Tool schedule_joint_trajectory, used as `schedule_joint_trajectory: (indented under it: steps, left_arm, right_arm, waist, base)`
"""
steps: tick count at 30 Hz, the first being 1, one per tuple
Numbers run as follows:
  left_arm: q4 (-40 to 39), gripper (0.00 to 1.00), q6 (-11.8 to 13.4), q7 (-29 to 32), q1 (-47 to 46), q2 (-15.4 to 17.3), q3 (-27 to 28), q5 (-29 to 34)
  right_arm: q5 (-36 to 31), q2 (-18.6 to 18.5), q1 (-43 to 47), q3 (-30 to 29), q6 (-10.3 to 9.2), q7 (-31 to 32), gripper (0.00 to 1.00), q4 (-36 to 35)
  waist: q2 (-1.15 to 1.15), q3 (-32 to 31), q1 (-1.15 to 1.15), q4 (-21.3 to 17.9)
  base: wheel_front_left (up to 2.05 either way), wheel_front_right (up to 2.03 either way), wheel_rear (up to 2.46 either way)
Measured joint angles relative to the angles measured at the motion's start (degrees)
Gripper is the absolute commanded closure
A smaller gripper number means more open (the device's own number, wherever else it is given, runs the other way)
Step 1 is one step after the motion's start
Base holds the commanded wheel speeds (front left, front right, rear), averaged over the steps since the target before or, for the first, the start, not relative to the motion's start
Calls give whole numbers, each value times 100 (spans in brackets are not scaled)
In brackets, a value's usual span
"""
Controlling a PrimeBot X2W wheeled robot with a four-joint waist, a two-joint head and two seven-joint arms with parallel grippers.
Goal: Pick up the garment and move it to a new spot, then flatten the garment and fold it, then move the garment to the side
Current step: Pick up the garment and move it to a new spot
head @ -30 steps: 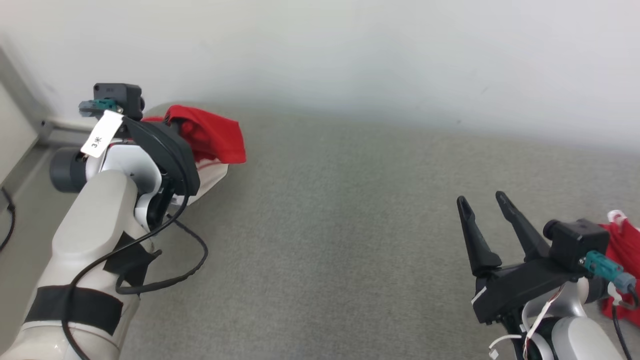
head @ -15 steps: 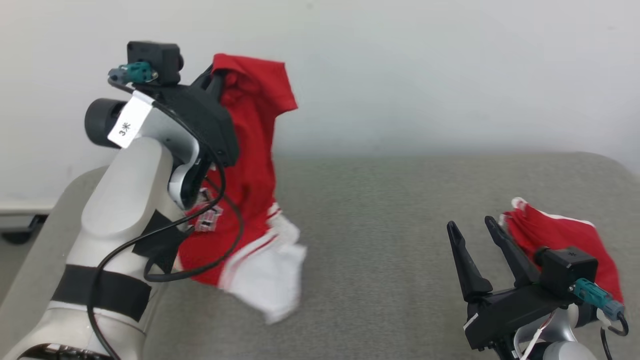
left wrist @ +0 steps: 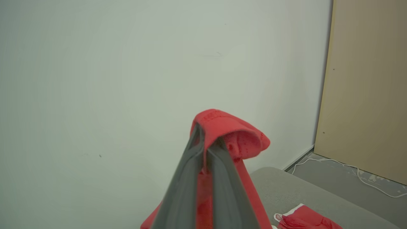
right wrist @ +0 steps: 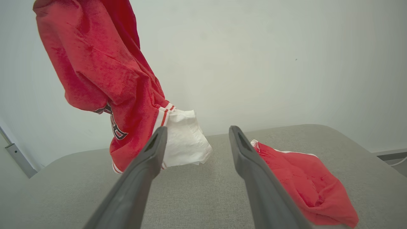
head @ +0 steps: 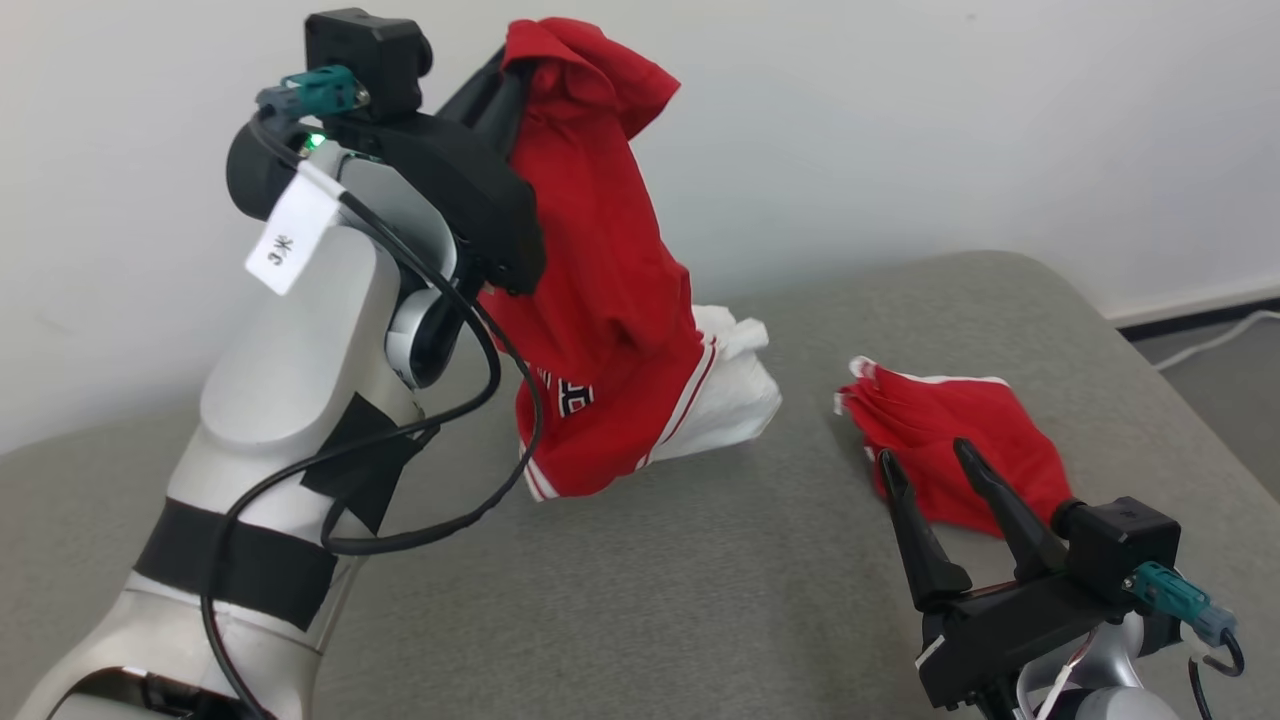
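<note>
**Garment [head: 600, 250] up high in the left gripper [left wrist: 205, 143]**

Left arm [head: 290, 380] reared up at the upper left of the head view, wrist cocked, fingers clenched on the garment's top fold. Soft red knit hangs mid-frame, with white stripes and a bunched white hem down by the grey textured pad [head: 700, 600]; touching or not, can't tell. Right gripper [head: 925, 455] sits low at the lower right, fingers spread and empty. A crumpled red cloth [head: 960, 420] lies just beyond it.

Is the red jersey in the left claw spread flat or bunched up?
Bunched up. The jersey hangs in crumpled folds from the shut left claw, pinched near its top, lower end drooping toward the grey cushion.
</note>
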Motion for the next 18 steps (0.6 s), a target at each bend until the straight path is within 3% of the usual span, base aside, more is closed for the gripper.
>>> schedule_joint_trajectory:
  steps: [8, 18]
  left_arm:
    - [115, 100, -57, -153, 278, -11, -454, -125]
    - [690, 100, -101, -324, 895, 10, -695, -160]
  right_arm:
    - [7, -60, 70, -196, -1, -85, 0, -74]
    - [9, -54, 64, -205, -2, -120, 0, -111]
  waist:
    - [0, 174, 0, -434]
    - [0, 371, 1, -173]
  base:
    - [0, 0, 0]
    - [0, 0, 0]
